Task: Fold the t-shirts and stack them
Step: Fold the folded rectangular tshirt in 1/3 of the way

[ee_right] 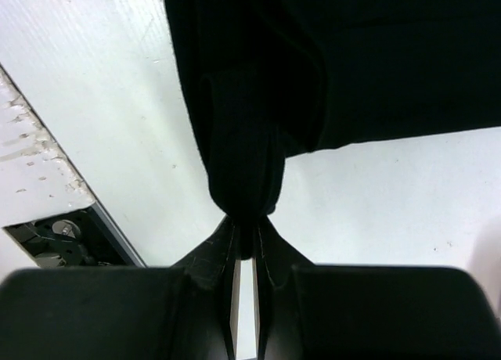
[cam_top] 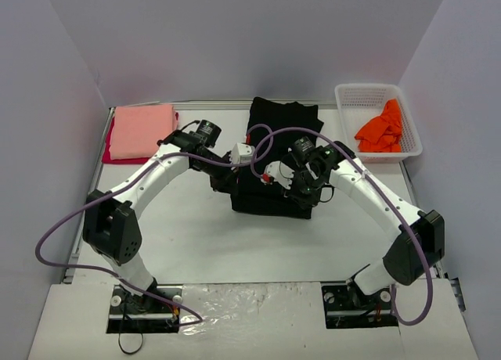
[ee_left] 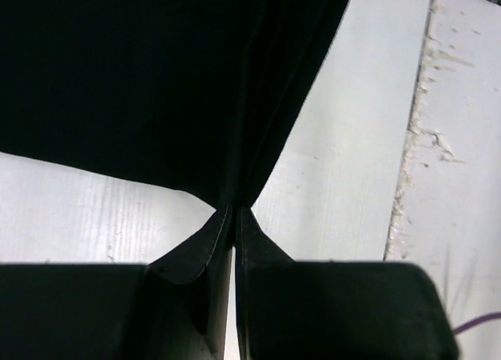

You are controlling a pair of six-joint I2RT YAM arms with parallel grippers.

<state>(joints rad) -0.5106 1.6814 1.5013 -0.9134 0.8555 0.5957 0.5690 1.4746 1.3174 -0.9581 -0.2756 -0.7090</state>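
1. Far to the left of the black t-shirt (cam_top: pixel 283 117), at the table's (cam_top: pixel 203 243) back corner, the salmon-pink t-shirt (cam_top: pixel 141 130) lies folded square on the red t-shirt (cam_top: pixel 109 152). Only a red rim shows along its left and near edges.
2. Between that stack and the black t-shirt runs a strip of bare white table, crossed above by the left arm.
3. At the black t-shirt's left side, the left gripper (ee_left: pixel 235 213) has its fingers clenched on a thin edge of the cloth, which fans out taut from the pinch with white table beneath.
4. At the black t-shirt's near side, the right gripper (ee_right: pixel 246 233) is clamped on a thick bunched fold hanging from its tips.
5. Nearer than the black t-shirt, a wide stretch of table lies bare as far as the arm bases.
6. Right of the black t-shirt, close to the side wall, the white basket (cam_top: pixel 351 102) holds the orange t-shirt (cam_top: pixel 382 128), crumpled, well apart from both grippers.
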